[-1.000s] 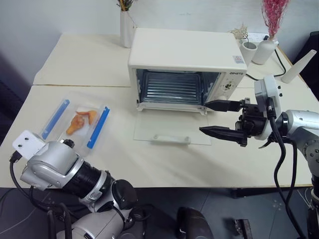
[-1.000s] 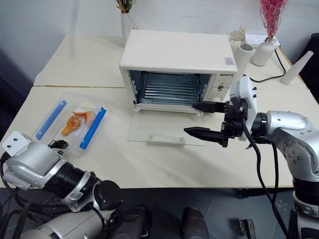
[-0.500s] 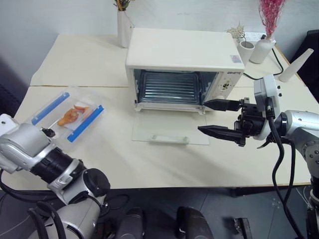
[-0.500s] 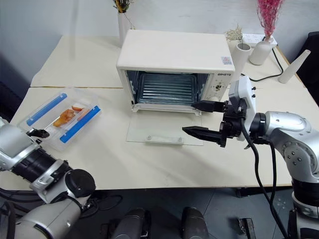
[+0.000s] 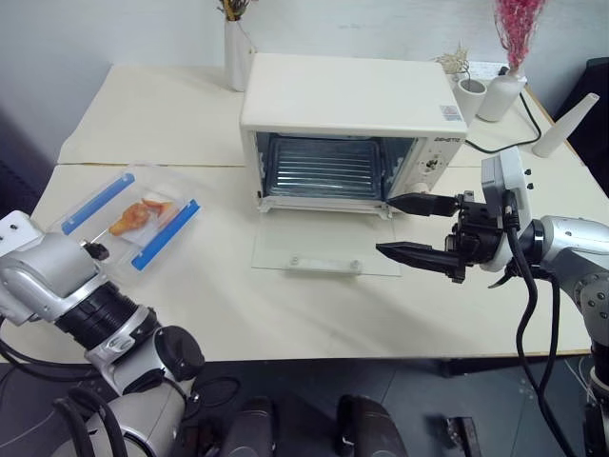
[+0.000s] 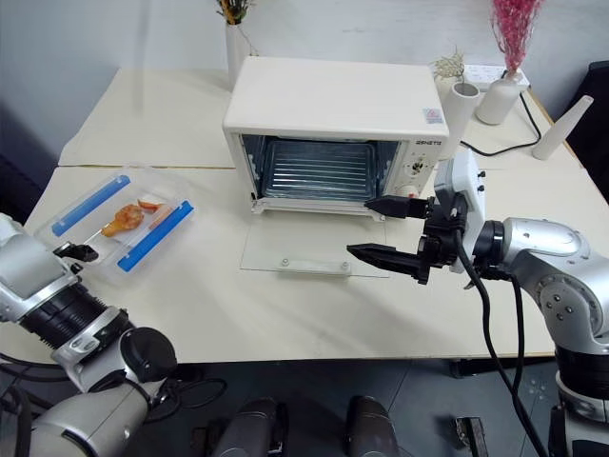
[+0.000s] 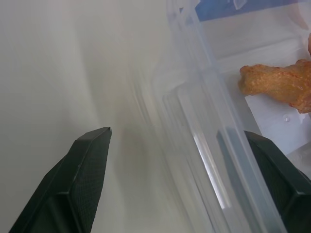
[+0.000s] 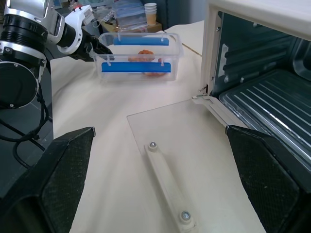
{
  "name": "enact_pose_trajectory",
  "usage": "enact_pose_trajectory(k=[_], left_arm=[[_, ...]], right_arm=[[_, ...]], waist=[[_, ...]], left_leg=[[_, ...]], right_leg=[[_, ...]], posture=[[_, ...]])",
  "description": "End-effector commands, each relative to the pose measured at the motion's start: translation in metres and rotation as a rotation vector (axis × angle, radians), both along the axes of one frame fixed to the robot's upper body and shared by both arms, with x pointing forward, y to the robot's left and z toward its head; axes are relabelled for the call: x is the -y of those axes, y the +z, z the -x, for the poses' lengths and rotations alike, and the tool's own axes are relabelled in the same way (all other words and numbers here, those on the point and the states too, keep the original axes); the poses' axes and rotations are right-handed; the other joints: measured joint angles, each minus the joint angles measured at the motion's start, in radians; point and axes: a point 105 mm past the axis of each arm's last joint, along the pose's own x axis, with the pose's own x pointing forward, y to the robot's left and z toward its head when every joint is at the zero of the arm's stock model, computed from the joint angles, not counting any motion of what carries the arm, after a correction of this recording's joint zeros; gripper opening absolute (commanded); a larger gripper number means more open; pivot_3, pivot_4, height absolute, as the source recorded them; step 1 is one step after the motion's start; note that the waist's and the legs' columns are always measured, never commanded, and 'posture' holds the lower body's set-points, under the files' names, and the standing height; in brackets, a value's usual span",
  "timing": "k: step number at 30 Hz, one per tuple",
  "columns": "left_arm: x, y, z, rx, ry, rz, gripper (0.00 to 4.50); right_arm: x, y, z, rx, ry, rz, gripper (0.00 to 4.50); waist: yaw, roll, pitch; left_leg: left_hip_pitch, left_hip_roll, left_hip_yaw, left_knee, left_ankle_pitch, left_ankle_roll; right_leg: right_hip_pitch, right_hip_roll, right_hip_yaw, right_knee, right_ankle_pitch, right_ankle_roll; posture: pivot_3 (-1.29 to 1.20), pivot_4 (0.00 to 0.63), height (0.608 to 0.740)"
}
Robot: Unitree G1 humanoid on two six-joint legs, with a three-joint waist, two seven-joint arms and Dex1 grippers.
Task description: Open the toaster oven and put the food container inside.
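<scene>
The cream-white toaster oven (image 5: 347, 95) stands at the back middle of the table. Its glass door (image 5: 324, 243) lies folded down flat, and the wire rack shows inside. The clear food container (image 5: 128, 214) with two blue clips and orange food rests at the left. My left gripper (image 7: 176, 133) is open at the container's near end. The container's (image 7: 228, 97) clear wall lies between the fingers, and one finger (image 7: 82, 179) stands apart from it over bare table. My right gripper (image 5: 385, 226) is open, pointing left, and hovers over the door's right edge.
A tall white vase (image 5: 235, 52) stands behind the oven's left corner. A pink-flower vase (image 5: 504, 95), a small pot (image 5: 473, 95), a white cone bottle (image 5: 568, 129) and a black cable (image 5: 495, 148) sit at the back right. The table's front edge runs well below the door.
My left arm has swung out to the left, bringing its gripper to the container's near end. The container has turned a little. The right gripper has kept still.
</scene>
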Motion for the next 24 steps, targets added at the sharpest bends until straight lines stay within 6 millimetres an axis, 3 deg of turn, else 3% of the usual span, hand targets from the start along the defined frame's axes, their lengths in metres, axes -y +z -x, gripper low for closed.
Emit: enact_pose_trajectory(k=[1, 10, 19, 22, 24], left_arm=[[-0.009, 0.004, 0.011, 0.027, 0.051, -0.019, 3.5], [-0.025, 0.013, 0.009, 0.03, 0.037, -0.034, 3.49], [-0.02, 0.012, 0.001, 0.052, -0.057, -0.046, 3.49], [-0.017, 0.011, 0.001, 0.068, -0.066, -0.05, 4.45], [-0.014, 0.012, 0.001, 0.091, -0.081, -0.059, 4.48]], right_arm=[[-0.002, 0.014, 0.008, 0.069, 0.018, -0.025, 4.5], [-0.005, 0.016, 0.005, 0.071, 0.038, -0.035, 4.5], [-0.007, 0.016, 0.005, 0.063, 0.049, -0.033, 4.5], [-0.007, 0.018, 0.004, 0.065, 0.05, -0.033, 4.5], [-0.007, 0.018, 0.004, 0.065, 0.052, -0.032, 4.5]], waist=[[0.001, 0.0, 0.0], [-0.002, 0.0, 0.0], [0.003, 0.0, 0.0], [0.001, 0.0, 0.0], [0.0, 0.0, 0.0]], left_leg=[[0.0, 0.0, 0.0, 0.0, 0.0, 0.0], [0.0, 0.001, 0.0, 0.0, 0.0, 0.0], [0.0, 0.001, 0.0, 0.0, 0.0, 0.0], [0.0, 0.001, 0.0, 0.0, 0.0, 0.0], [0.0, 0.001, 0.0, 0.0, 0.0, 0.0]], right_leg=[[0.0, 0.0, 0.0, 0.0, 0.0, 0.0], [0.0, 0.0, 0.0, 0.0, 0.0, 0.0], [0.0, -0.001, 0.0, 0.001, 0.0, 0.0], [0.0, -0.001, 0.0, 0.001, 0.0, 0.0], [0.0, -0.001, 0.0, 0.001, 0.0, 0.0]], posture=[[0.0, 0.15, 0.74], [0.0, 0.15, 0.74], [0.0, 0.15, 0.74], [0.0, 0.15, 0.74], [0.0, 0.15, 0.74]])
